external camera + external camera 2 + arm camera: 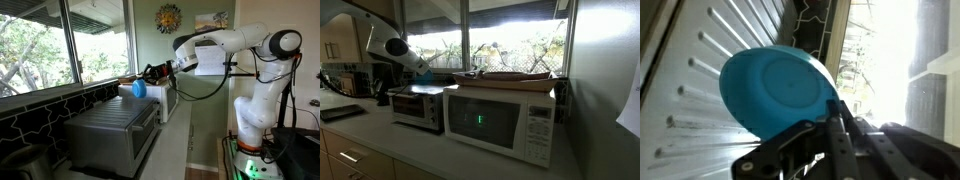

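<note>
You are holding the pincer [836,112] fully closed, its black fingers [845,135] pinching the rim of a round bright-blue plastic bowl [778,92]. The bowl is filling the middle of the wrist view, standing on edge just ahead of the fingertips with one round face turned to the camera. Behind it, the ribbed top of a silver metal toaster oven [690,70] is running away from the pincer. In an exterior view the pincer [147,79] is hanging at the end of the white arm [225,45], with the bowl [138,89] gripped just below and in front of it. The bowl is sitting low over the far end of the toaster oven [112,128], and you cannot tell whether the two are touching. A white microwave oven [166,98] is standing just behind and beneath the pincer, and a large window [60,40] is running alongside. In an exterior view the arm [398,48] is reaching in above the toaster oven [417,108], beside the microwave oven [500,120]; the pincer is too dark to make out there.
</note>
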Motion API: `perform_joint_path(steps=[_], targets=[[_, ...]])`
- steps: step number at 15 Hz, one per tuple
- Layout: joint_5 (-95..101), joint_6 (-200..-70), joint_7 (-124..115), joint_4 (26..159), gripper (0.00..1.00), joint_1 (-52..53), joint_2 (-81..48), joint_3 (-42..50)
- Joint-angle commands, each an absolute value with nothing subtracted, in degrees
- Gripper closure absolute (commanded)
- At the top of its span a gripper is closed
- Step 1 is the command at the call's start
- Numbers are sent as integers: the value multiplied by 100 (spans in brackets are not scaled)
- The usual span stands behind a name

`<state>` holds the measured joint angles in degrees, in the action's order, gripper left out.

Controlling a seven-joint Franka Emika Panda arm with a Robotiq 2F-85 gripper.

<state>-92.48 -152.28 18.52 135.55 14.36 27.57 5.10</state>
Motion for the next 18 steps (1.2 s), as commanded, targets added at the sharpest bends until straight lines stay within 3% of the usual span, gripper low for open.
perform_joint_path(steps=[1,3,4,8,18], targets=[[-10270,-14578,2746,13786,99,1458,2951,996],[-10502,-14157,2953,13932,99,1460,2906,1194],[-10675,-13651,2936,14024,99,762,2834,749],[-11180,-12831,3187,14377,98,199,2704,563],[-12380,-12041,3784,15009,98,-562,2619,202]])
